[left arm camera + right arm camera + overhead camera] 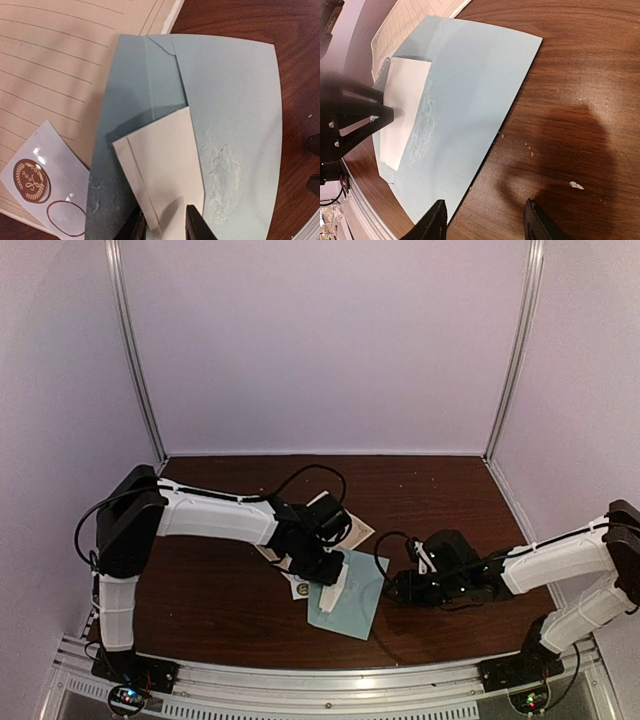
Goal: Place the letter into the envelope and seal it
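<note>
1. The envelope, pale teal-blue, lies flat on the dark wooden table, between the two grippers.
2. On top of the envelope lies one folded cream letter. Its far end reaches the mouth of the envelope's pocket, but I cannot tell whether it has gone inside. Most of the letter is outside, in plain view.
3. The left gripper is closing on the near end of the letter, one finger on each side of it.
4. The right gripper hovers at the envelope's opposite long edge with its fingers apart and nothing between them. One finger is just over the envelope's corner and the other is over bare table.
5. One lined sheet of cream paper lies partly under the envelope's far corner.
6. One white sticker strip rests on the lined sheet, just beside the envelope. It carries one round brown seal and one empty ring outline.
7. Count: one envelope, one letter, one lined sheet, one sticker strip, two grippers.
</note>
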`<state>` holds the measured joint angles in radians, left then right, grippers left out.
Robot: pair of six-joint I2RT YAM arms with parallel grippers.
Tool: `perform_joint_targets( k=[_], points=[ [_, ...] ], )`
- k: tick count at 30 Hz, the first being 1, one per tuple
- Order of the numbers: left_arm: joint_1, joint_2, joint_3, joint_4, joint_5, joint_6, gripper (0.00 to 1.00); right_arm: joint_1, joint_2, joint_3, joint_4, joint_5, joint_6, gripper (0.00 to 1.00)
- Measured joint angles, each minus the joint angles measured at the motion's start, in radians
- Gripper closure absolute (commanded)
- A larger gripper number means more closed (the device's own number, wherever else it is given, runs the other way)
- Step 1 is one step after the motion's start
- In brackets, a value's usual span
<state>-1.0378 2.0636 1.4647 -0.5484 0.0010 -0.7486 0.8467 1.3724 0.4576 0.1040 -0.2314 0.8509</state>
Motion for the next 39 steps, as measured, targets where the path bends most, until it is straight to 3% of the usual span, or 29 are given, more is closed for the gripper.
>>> perform_joint_targets(
  k=[17,39],
  points=[
    [0.0,0.024,-0.025,0.026,0.0,0.011,0.96,0.002,0.115,0.05,0.068,-0.008,0.011,0.6],
    [0.012,0.026,-0.115,0.298,0.193,0.062,0.95,0.005,0.167,0.08,0.109,0.009,0.021,0.62]
  ],
)
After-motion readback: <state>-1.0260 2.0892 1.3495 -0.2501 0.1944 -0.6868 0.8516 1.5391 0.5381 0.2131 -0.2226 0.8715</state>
